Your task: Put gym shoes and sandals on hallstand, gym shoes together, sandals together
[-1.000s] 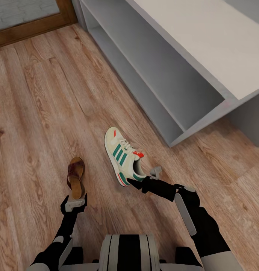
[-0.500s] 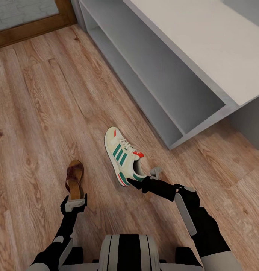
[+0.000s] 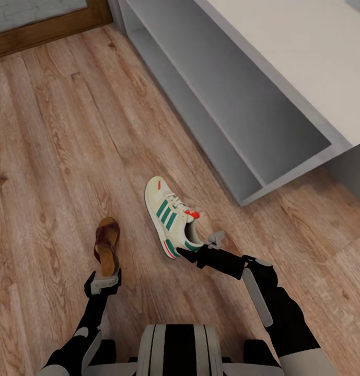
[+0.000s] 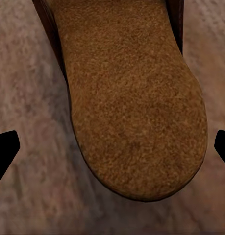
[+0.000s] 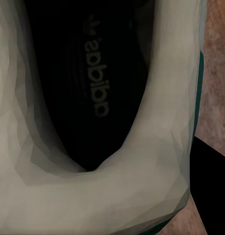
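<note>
While both arms are being held low over the wood-plank corridor floor point(image 3: 54, 156), one shoe is directly ahead of each tool. The left tool point(image 3: 102, 283) is being kept just behind the heel end of a dark-brown sandal point(image 3: 106, 244), which is lying on the floor with its toe pointing away from the tool. In the left wrist view the tan insole of the sandal point(image 4: 134, 103) is being shown between two dark fingertips point(image 4: 4, 149) set wide apart at either side, neither touching it, so this tool is standing spread and holding nothing.

The right tool point(image 3: 203, 251) is being held against the heel of a cream-white gym shoe point(image 3: 169, 215) with green stripes, which is being gripped and stretching away from the tool. In the right wrist view the dark inside and pale collar of the gym shoe point(image 5: 156, 161) are being seen very close, with one dark finger point(image 5: 208, 186) outside the heel; the tool is clamped on the shoe.

Beyond the right tool and further to its right, the pale grey hallstand point(image 3: 284, 68) is standing with its lower shelf bare.
</note>
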Motion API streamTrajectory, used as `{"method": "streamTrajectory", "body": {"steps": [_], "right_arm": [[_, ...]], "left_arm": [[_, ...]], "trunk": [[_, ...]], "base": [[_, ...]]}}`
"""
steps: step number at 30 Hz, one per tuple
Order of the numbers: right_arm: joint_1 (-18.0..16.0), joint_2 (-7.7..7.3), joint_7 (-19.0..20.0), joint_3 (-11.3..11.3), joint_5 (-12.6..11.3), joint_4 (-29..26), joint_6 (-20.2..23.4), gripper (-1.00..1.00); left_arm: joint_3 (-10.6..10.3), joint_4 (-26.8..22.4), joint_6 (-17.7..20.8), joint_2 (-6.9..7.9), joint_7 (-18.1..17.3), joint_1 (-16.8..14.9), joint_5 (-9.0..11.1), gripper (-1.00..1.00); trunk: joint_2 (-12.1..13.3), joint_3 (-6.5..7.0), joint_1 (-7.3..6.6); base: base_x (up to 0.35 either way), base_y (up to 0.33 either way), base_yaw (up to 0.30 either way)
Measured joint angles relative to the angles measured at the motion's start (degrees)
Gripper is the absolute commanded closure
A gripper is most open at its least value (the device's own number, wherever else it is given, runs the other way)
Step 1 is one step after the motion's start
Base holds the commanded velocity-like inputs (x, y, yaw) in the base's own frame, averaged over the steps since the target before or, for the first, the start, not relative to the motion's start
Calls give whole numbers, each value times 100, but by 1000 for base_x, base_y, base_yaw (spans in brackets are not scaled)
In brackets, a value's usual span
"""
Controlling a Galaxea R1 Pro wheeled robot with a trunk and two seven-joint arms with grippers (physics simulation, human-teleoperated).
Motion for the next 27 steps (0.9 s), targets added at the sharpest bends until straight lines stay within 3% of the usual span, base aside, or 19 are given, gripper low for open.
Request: {"method": "streamTrajectory", "body": {"steps": [19, 20, 27], "right_arm": [[0, 0, 0, -12, -1, -1, 0, 100], [0, 0, 0, -15, -3, -2, 0, 100], [0, 0, 0, 2, -7, 0, 0, 100]], "left_arm": [[0, 1, 0, -2, 0, 0, 5, -100], [0, 1, 0, -2, 2, 0, 6, 100], [10, -7, 1, -2, 9, 0, 24, 100]], "trunk": [[0, -3, 0], [0, -3, 0], [0, -3, 0]], "base": [[0, 0, 2], [0, 0, 0], [0, 0, 0]]}}
